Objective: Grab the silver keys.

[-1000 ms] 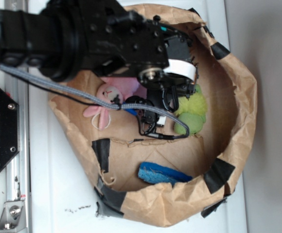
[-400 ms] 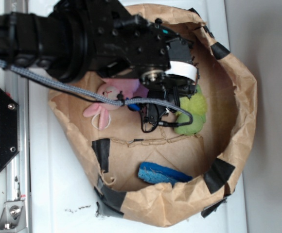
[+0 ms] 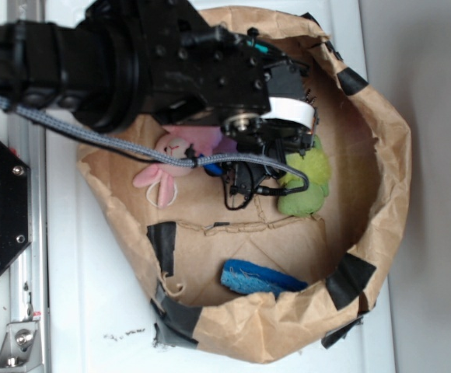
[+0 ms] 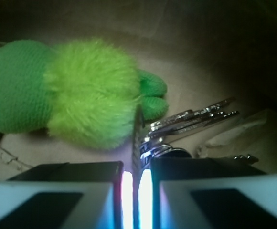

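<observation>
No legible writing. Silver keys (image 4: 191,121), shiny, fanned beside green plush (image 4: 76,93); tool (image 4: 132,191) nearly closed, grip on them unclear.

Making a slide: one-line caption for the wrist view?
Pincer nearly closed beside silver keys, green plush toy alongside.

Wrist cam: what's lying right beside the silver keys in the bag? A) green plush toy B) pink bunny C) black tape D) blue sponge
A: in the wrist view the green plush toy lies just left of the silver keys, its small feet next to the key blades, with the nearly closed jaws at the ring end.
</observation>
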Action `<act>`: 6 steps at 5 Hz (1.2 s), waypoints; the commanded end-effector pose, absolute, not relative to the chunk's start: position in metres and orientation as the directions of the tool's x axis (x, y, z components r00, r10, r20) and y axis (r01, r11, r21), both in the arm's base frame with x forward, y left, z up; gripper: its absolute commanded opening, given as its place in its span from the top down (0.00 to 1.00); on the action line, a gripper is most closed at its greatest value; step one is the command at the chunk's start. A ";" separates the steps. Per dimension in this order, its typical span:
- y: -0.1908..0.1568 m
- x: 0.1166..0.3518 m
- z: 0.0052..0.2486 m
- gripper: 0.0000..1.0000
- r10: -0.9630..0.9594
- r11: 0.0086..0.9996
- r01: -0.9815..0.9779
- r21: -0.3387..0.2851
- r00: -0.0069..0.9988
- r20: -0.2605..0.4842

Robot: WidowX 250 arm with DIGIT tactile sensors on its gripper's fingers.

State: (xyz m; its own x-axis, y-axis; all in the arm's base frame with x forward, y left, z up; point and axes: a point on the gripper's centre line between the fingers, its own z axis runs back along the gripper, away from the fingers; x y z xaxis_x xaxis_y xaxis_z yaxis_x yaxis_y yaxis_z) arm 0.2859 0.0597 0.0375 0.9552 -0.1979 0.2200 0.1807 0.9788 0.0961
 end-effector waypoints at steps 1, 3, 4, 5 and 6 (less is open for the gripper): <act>0.056 0.292 0.060 1.00 -0.209 0.976 0.187 0.111 0.947 0.243; 0.028 0.285 0.112 1.00 -0.196 0.980 0.191 0.063 0.976 0.097; 0.023 0.268 0.168 1.00 -0.248 0.941 0.311 -0.136 0.903 0.350; 0.020 0.264 0.170 1.00 -0.257 0.945 0.311 -0.103 0.898 0.356; 0.018 0.269 0.155 1.00 -0.238 0.961 0.271 -0.056 0.915 0.327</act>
